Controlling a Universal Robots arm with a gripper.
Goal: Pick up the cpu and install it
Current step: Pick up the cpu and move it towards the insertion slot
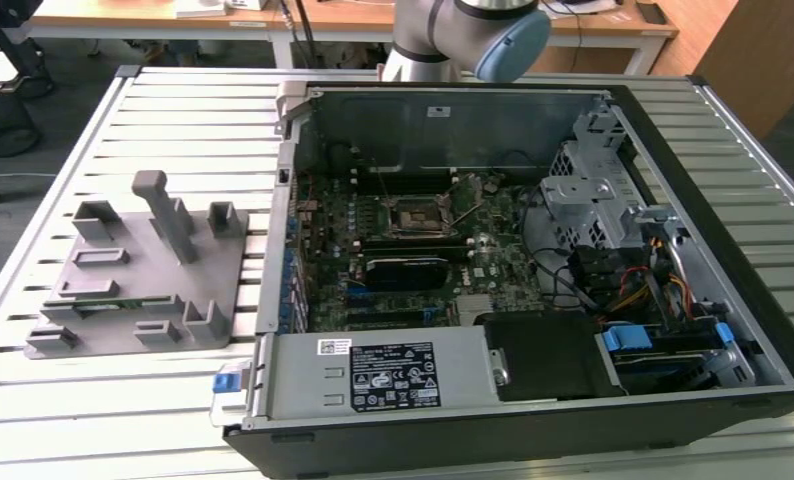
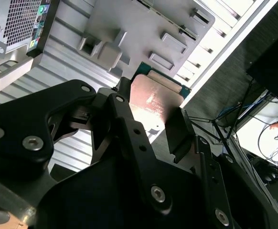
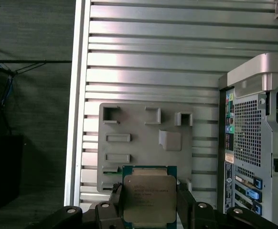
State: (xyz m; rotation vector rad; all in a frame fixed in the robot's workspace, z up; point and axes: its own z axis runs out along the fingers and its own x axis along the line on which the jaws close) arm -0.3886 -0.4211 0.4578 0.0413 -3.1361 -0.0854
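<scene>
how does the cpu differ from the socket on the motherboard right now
The cpu has a silver-grey metal top with a thin green edge; the socket is a dark-framed square. The cpu is held in the gripper, up off the slatted table by the grey fixture, outside the case; the socket sits fixed on the motherboard inside that open case. Both are flat and square.

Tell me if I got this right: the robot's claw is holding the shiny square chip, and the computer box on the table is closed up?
Not quite. The computer box is open, not closed: the exterior view shows the green board inside it. The rest is right: in the first wrist view the claw is holding the shiny square chip.
</scene>
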